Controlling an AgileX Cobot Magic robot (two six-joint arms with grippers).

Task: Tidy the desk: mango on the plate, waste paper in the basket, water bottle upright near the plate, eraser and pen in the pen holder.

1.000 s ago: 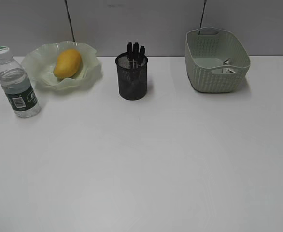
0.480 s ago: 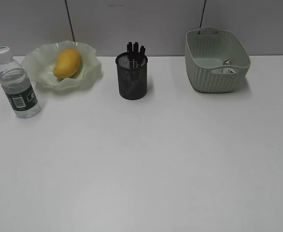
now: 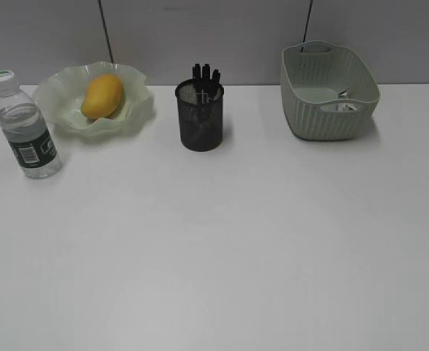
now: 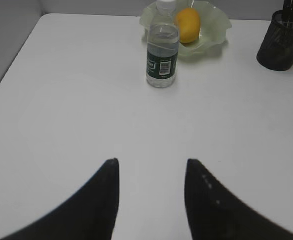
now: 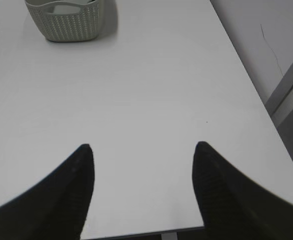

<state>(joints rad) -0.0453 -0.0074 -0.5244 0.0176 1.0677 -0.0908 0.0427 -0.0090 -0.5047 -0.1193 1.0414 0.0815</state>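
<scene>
The mango (image 3: 102, 96) lies in the wavy green plate (image 3: 137, 110) at the back left; it also shows in the left wrist view (image 4: 187, 25). The water bottle (image 3: 25, 129) stands upright just left of the plate, also in the left wrist view (image 4: 162, 52). The black mesh pen holder (image 3: 200, 118) holds dark pens (image 3: 206, 74); the eraser is not visible. The waste paper (image 3: 344, 103) lies inside the basket (image 3: 324, 110). My left gripper (image 4: 151, 165) is open and empty over bare desk, well short of the bottle. My right gripper (image 5: 142, 147) is open and empty near the desk's front right edge.
The white desk (image 3: 222, 248) runs wide in front of the objects. Its right edge and a grey wall (image 5: 266, 35) show in the right wrist view. A grey partition (image 3: 214, 36) stands behind the desk. Neither arm shows in the exterior view.
</scene>
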